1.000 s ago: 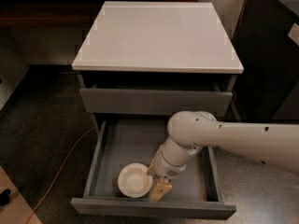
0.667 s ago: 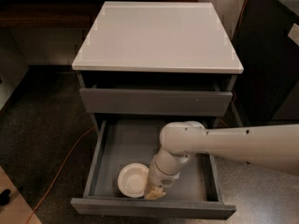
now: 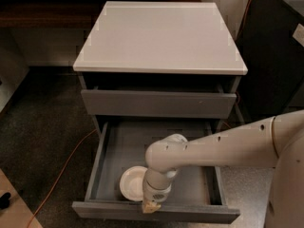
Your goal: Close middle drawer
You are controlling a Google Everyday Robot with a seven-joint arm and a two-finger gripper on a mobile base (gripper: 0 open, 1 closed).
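The middle drawer is pulled far out of the grey cabinet, and its plain front panel is nearest the camera. A white bowl sits on its grey floor at the front left. The small red apple is not in view. My white arm reaches in from the right across the drawer. My gripper points down at the top edge of the front panel, just right of the bowl.
The drawer above is nearly shut under the white cabinet top. An orange cable runs over the dark floor on the left. A black panel stands to the right. My body fills the lower right corner.
My arm has swung left and toward the camera. The gripper has moved from inside the drawer to the top edge of the front panel. The drawer stands as far out as before.
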